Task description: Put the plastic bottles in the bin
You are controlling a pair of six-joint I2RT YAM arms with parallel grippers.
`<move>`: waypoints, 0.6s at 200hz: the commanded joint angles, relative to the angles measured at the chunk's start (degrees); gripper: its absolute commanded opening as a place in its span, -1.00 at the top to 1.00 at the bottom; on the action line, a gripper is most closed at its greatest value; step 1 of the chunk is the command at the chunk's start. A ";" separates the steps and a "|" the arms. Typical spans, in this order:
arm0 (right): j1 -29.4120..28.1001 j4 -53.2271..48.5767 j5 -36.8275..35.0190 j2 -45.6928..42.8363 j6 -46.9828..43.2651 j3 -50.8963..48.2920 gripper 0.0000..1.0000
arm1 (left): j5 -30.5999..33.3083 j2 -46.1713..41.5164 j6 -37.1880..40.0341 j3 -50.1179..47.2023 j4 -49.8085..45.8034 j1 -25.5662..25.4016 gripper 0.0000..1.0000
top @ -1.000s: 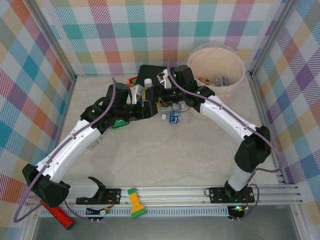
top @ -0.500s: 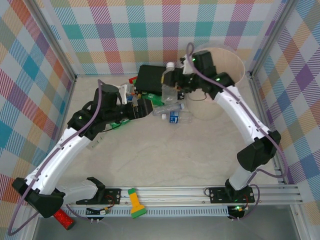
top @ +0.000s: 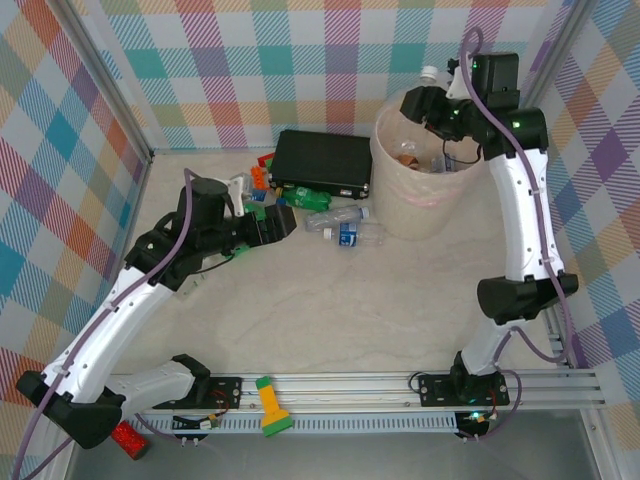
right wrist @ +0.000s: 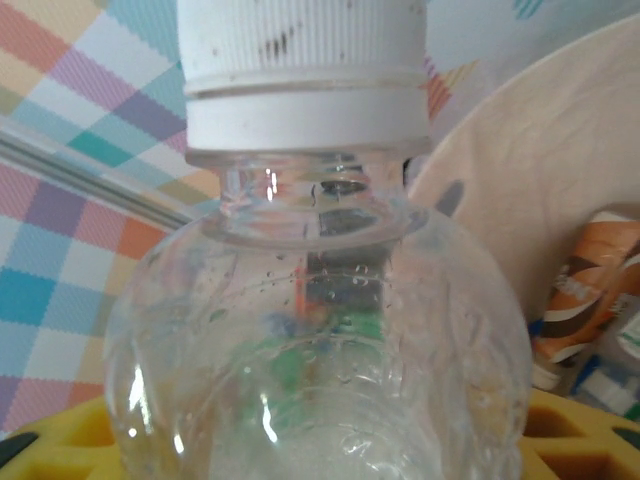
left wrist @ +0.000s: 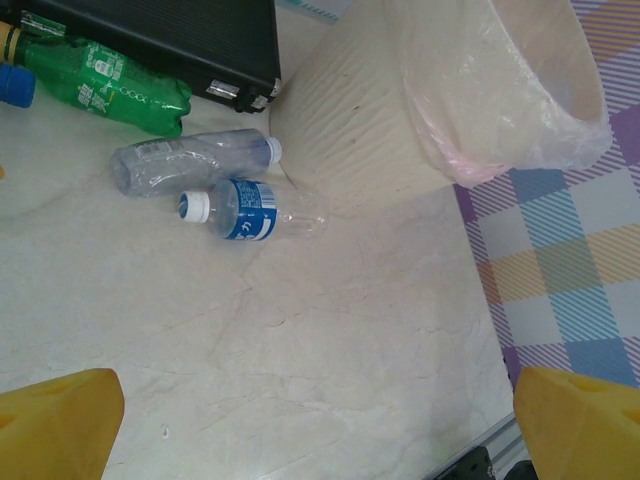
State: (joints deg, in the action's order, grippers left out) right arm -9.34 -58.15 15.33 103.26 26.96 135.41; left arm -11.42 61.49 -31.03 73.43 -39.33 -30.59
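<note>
Two tools stand in different states. The right tool (top: 426, 100) is clenched on a clear plastic bottle with a white ribbed cap (right wrist: 320, 330). Its yellow pads (right wrist: 70, 445) press high on the bottle's body, and the neck points up in the wrist view. From above, that bottle hangs over the far left part of the mouth of the large round pale beige bin with a translucent bag liner (top: 405, 215). Inside the bin lie a brown-labelled bottle (right wrist: 585, 290) and at least one more small bottle (top: 441, 160).

The left tool (left wrist: 315, 430) is released, its yellow fingertips (left wrist: 55, 425) spread wide with only bare marbled surface (left wrist: 330, 350) between them. It hovers above the surface left of the bin, well apart from it. Ahead of it three bottles lie on their sides:
- A blue-labelled clear bottle with a white cap (left wrist: 245, 208) is nearest.
- A crumpled clear bottle (left wrist: 190, 160) lies just beyond it, its cap end close to the bin's foot.
- A green bottle (left wrist: 110, 85) lies beside the flat black rectangular case (left wrist: 150, 30).

The case sits just left of the bin. A yellow-green flashlight (top: 268, 405) rests on the near rail between the arm bases.
</note>
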 commanded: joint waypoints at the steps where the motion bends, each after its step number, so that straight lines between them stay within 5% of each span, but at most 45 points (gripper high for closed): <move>1: 1.36 -5.60 -4.51 3.74 -4.31 3.82 -0.04 | 0.47 -1.77 0.05 -0.87 -1.21 0.53 -0.99; 46: 1.87 -8.25 -9.47 9.65 -7.21 7.39 -0.04 | 0.87 -2.68 -0.01 -0.88 -2.03 0.53 -0.99; 120: 1.87 -8.27 -8.13 14.70 -6.22 8.02 -0.09 | 2.62 -3.40 -0.22 -1.04 -3.33 0.62 -0.99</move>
State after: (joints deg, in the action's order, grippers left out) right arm -7.51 -65.67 6.87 117.30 21.52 141.12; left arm -10.48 59.70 -31.07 72.88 -40.75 -30.59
